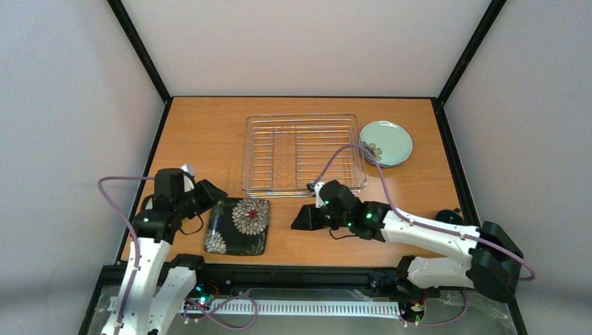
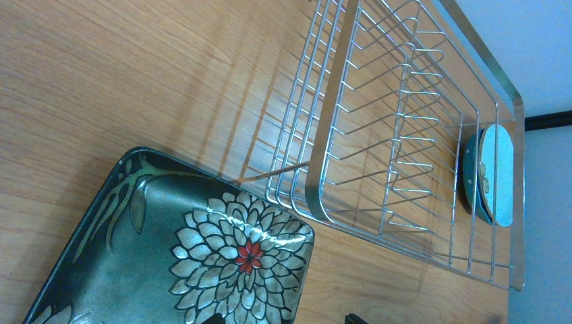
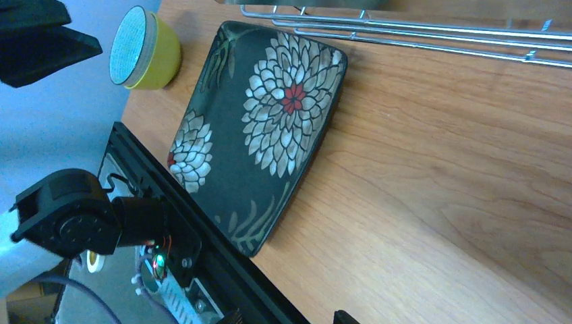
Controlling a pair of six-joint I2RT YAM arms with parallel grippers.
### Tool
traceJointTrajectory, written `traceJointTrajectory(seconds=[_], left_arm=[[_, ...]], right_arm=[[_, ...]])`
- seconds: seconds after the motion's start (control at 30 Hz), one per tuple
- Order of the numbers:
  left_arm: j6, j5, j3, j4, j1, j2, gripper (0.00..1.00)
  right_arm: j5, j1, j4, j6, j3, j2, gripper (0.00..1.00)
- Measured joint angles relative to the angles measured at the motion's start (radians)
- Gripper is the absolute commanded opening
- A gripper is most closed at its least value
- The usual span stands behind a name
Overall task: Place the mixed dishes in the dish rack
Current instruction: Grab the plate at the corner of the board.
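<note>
The black square floral plate [image 1: 239, 225] lies flat at the table's front, left of centre. It also shows in the left wrist view [image 2: 168, 250] and the right wrist view [image 3: 263, 128]. The dish rack [image 1: 300, 153] stands empty behind it. My left gripper [image 1: 213, 194] is open and empty just above the plate's far left edge; only its fingertips show in its own view [image 2: 284, 318]. My right gripper [image 1: 301, 218] is open and empty, low over bare wood right of the plate [image 3: 289, 318]. The pale mint plate [image 1: 386, 143] sits on the blue dotted plate [image 2: 470, 177] right of the rack.
A yellow-green bowl [image 3: 152, 50] stands upright by the table's left edge, behind my left arm. A dark green mug [image 1: 447, 216] shows partly behind my right arm. The black frame rail [image 1: 314, 269] runs along the front edge.
</note>
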Motion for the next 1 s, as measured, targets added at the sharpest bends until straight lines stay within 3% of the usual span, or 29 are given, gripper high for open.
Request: traceJointTrajectory(seconds=[0.5, 0.63, 1.0], left_arm=[[0.001, 0.011, 0.0, 0.011, 0.0, -0.018, 1.0], [0.001, 0.02, 0.001, 0.014, 0.0, -0.018, 1.0], [0.0, 0.052, 0.002, 0.019, 0.0, -0.042, 1.0]], right_arm=[[0.025, 0.051, 0.491, 0.261, -0.134, 0.246, 0.82], [0.021, 0.065, 0.586, 0.299, -0.134, 0.313, 0.89], [0.027, 0.098, 0.802, 0.386, -0.134, 0.473, 0.89]])
